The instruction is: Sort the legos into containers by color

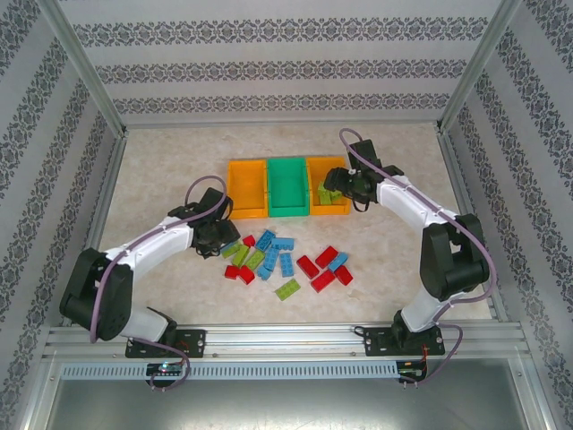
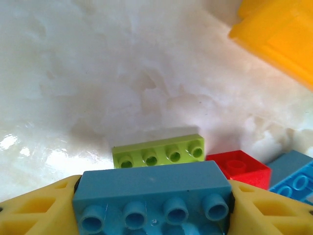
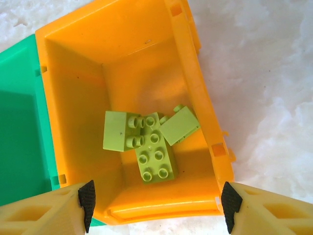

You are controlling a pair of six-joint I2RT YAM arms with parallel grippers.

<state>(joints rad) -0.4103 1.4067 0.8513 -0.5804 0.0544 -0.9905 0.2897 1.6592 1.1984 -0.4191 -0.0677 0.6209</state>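
Two white-and-black arms with yellow fingers

The left arm (image 1: 152, 244) and right arm (image 1: 407, 202) have glossy white shells between bulky black joints. Each rises from a black base (image 1: 166, 342) and carries a grey-purple cable (image 1: 106, 282) looped along it. The left gripper (image 2: 154, 196) and right gripper (image 3: 157, 199) have yellow plastic fingers (image 2: 29, 211) with triangular cut-outs. The right gripper's fingers are tipped with black pads (image 3: 87, 198).

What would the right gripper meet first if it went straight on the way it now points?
Most likely the orange bin: the right gripper, open, straddles its near end, so its near wall or the lime green bricks inside come first. Depth is unclear.
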